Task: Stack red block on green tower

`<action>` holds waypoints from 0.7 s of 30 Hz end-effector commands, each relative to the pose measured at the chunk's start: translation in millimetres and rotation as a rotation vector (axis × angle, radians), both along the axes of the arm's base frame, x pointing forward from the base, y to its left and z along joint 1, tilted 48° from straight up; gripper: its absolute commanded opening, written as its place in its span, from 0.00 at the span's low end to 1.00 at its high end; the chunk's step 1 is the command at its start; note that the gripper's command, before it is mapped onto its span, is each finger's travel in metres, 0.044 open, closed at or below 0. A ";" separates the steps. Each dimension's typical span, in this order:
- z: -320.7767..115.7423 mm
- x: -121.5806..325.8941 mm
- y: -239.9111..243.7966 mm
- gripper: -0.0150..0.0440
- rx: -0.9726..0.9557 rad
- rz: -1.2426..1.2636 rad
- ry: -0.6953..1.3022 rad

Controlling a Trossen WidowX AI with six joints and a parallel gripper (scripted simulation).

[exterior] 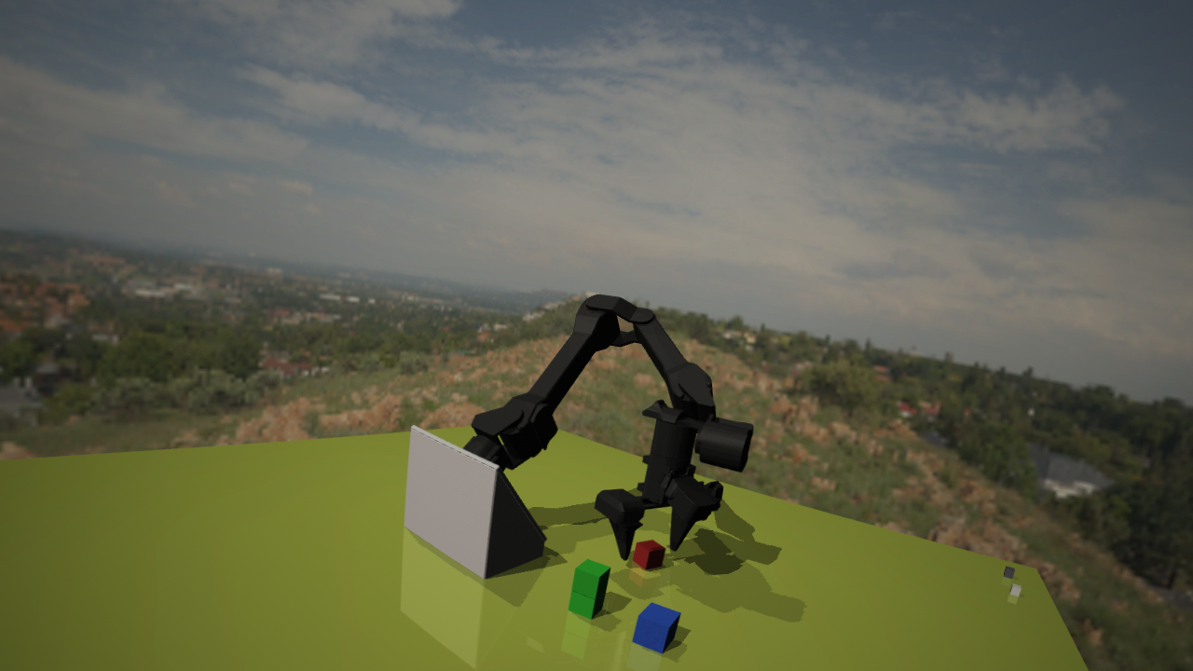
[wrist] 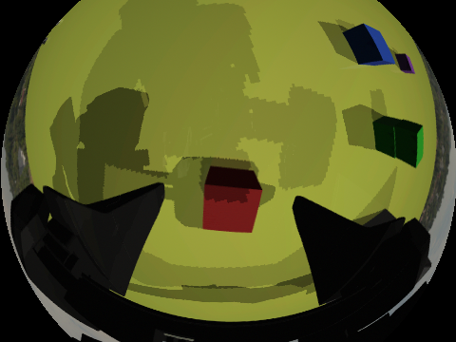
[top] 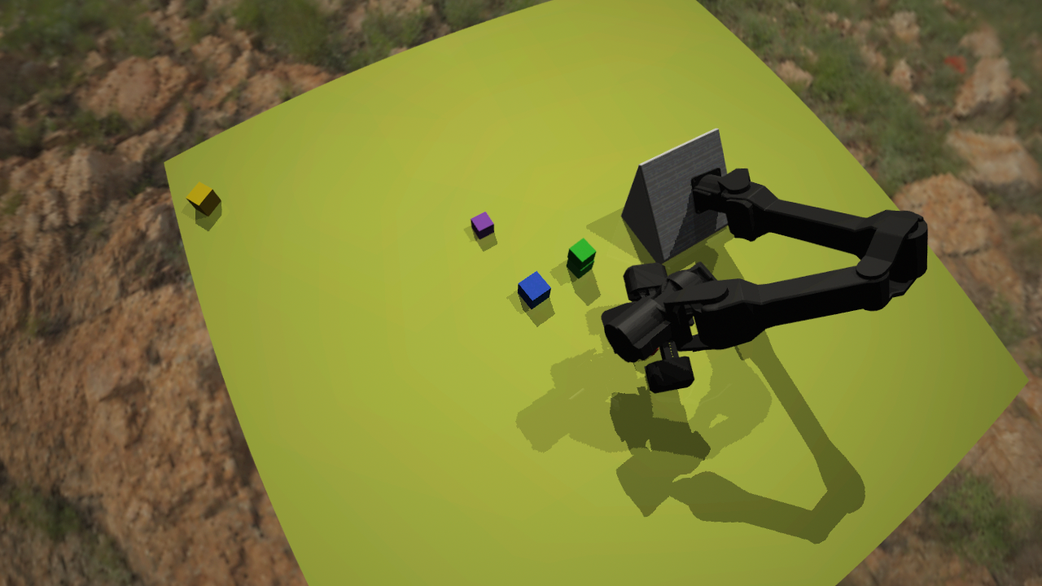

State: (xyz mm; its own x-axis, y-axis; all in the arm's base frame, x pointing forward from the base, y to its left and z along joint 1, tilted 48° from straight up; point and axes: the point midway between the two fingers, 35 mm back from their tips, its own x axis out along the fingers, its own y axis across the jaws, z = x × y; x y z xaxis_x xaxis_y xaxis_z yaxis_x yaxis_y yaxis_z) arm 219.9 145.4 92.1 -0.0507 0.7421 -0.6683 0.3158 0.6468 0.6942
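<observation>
While my claw [exterior: 649, 534] hangs fully open and empty, apparently straddling the red block [exterior: 648, 553] on the tabletop [exterior: 250, 567], grasping, lifting and stacking onto the green tower [exterior: 589, 588] remain.

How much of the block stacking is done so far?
Only the reaching part looks done. The hand is open and low around the red block, one finger on each side, not squeezing it yet. The red block sits on the mat. Left to do: grab it, lift it, set it on the green tower, which stands upright, and let go.
</observation>
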 end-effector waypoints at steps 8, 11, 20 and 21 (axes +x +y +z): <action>-4.2 -1.3 5.9 1.00 0.005 -0.001 0.005; -4.2 -1.3 5.9 1.00 0.005 -0.001 0.005; -4.0 -1.3 5.6 0.82 0.005 -0.001 0.005; -4.0 -1.3 5.6 0.78 0.005 -0.001 0.005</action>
State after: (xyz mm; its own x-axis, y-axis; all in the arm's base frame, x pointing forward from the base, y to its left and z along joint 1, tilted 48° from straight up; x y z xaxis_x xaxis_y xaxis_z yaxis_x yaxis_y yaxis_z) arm 218.4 150.7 87.7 -0.0533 0.7428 -0.6673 0.3158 0.6465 0.6945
